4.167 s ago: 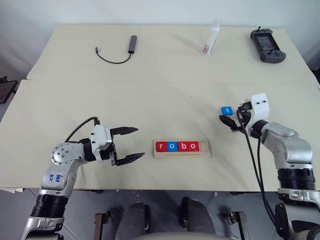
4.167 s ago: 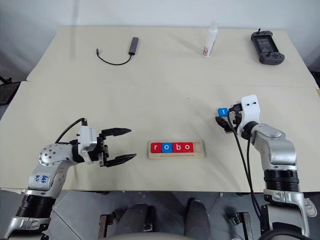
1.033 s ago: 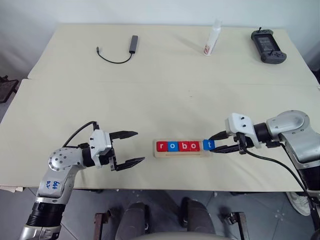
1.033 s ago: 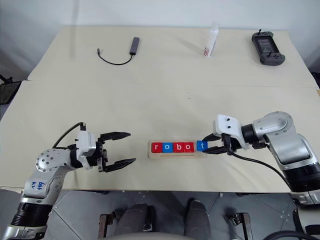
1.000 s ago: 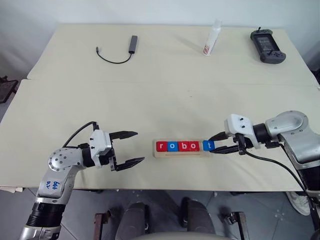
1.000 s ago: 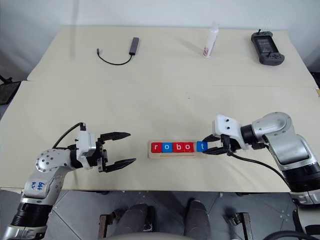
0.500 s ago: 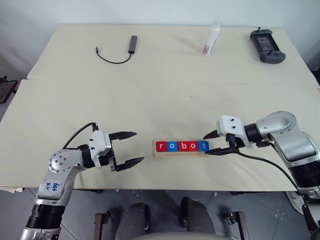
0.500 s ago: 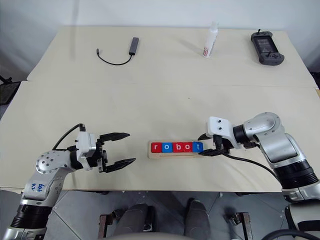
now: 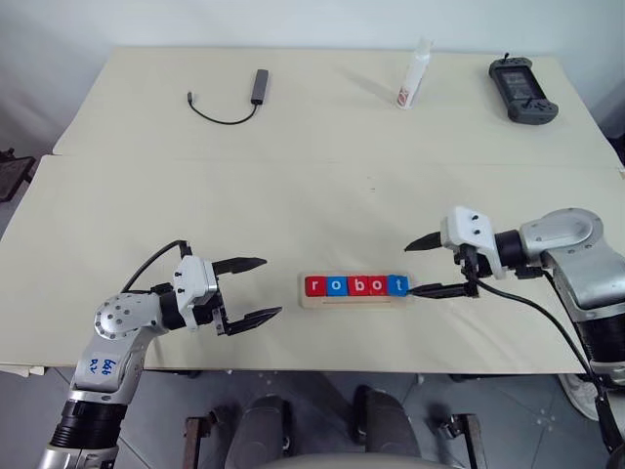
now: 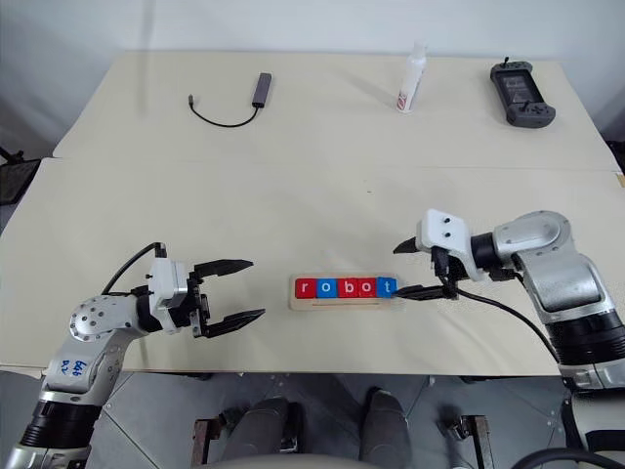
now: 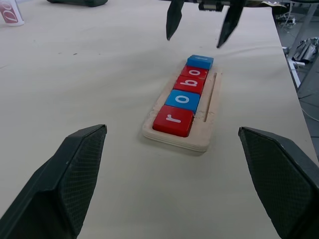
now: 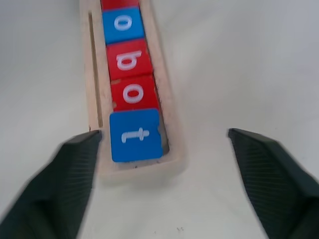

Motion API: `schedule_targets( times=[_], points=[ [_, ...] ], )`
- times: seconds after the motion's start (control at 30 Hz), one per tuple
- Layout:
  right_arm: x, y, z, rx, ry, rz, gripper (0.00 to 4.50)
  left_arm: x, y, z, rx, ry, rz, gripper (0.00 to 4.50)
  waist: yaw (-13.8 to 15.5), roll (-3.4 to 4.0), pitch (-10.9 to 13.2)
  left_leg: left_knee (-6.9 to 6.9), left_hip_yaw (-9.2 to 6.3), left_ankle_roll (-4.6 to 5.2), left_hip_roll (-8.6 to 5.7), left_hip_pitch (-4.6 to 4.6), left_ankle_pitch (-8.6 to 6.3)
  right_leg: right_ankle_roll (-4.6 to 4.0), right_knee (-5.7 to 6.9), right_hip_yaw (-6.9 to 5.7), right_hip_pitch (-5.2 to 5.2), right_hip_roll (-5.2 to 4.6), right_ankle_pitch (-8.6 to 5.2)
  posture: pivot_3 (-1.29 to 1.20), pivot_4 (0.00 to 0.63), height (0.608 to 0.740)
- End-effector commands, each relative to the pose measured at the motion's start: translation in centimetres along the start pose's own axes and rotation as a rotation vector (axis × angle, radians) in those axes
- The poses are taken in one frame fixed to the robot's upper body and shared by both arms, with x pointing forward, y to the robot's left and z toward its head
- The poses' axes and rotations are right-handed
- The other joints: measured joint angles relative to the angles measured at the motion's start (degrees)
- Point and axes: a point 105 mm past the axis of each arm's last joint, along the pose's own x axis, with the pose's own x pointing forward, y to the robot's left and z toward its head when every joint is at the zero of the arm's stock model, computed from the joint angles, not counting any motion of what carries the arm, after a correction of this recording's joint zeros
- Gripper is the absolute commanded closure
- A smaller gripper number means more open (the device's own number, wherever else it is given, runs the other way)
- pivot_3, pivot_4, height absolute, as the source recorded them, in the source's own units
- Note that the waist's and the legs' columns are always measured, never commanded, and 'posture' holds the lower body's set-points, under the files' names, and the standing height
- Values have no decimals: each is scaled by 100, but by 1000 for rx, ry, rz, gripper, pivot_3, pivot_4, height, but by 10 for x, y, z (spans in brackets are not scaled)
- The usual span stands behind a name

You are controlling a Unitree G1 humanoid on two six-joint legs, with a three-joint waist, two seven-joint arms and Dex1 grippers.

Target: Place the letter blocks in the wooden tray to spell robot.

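Five letter blocks lie in a row in the wooden tray (image 9: 354, 300), reading r (image 9: 314, 286), o (image 9: 336, 286), b (image 9: 356, 285), o (image 9: 377, 285), t (image 9: 397, 285). The blue t block (image 12: 134, 134) fills the tray's right end. My right gripper (image 9: 411, 269) hangs open just right of that end, slightly above the table, holding nothing. Its fingers (image 12: 75, 189) stand wide apart, both to the right of the t block. My left gripper (image 9: 270, 286) is open and empty to the left of the tray, pointing at it. The right gripper (image 11: 196, 39) also appears beyond the tray (image 11: 174, 142) in the left wrist view.
At the far side of the table lie a grey USB hub with a black cable (image 9: 256, 86), a white bottle (image 9: 415, 73) and a black handheld controller (image 9: 523, 88). A seam crosses the table between those items and the tray.
The right gripper slid the blue t block into the tray's right end, opened, and drew back a little to the right. The left arm stayed still.
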Motion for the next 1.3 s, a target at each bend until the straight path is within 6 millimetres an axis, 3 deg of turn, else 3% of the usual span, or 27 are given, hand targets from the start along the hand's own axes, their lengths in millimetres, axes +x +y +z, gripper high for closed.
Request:
schedule_targets(
  times=[0.03, 0.3, 0.57, 0.77, 0.93, 1.13, 1.3],
  points=[
    [6, 2, 17, -33, -61, -12, 1612, 1, 0, 10, 42, -29, -5, 0, -1, 0, 0, 0, 0, 0, 0, 0, 0, 0, 1, 0, 0, 0, 0, 0, 150, 740],
    [28, 16, 10, -16, -35, 41, 4458, 1, 0, 12, 47, -27, -9, 0, 18, 0, 0, 0, -1, 0, -3, -1, 0, 0, 1, 0, 0, -1, 0, 0, 150, 740],
    [25, 13, -5, 11, 11, 6, 4485, 1, 0, 12, 43, -27, -7, 0, 1, 0, 0, 0, 0, 0, -3, -1, 0, 0, 1, 0, 0, 0, 0, 0, 150, 740],
    [19, 15, 7, 23, -72, 11, 4485, 3, 0, 12, 42, -30, -9, 0, 4, 0, 0, 0, 0, 0, -3, -1, 0, 0, 0, 1, 0, 0, 0, 0, 150, 740],
    [-2, 13, 17, 53, -129, -31, 4485, 3, 1, 12, 43, -29, -8, 0, 14, 0, 0, 0, -1, 0, -2, -1, 0, 0, 1, 0, 0, 0, 0, 0, 150, 740],
    [-27, 8, -18, 109, 18, -134, 4485, 3, 1, 11, 40, -32, -10, 0, 27, 0, 0, 0, 0, 0, -4, -1, 0, 0, -1, 0, 1, -1, 0, 0, 150, 740],
    [-25, 13, -33, 123, 44, -140, 4485, 6, 0, 11, 39, -38, -24, 0, 5, 0, 0, 0, 4, 0, -3, 1, 0, 0, 1, 3, 0, -1, 0, 0, 150, 740]
  ],
)
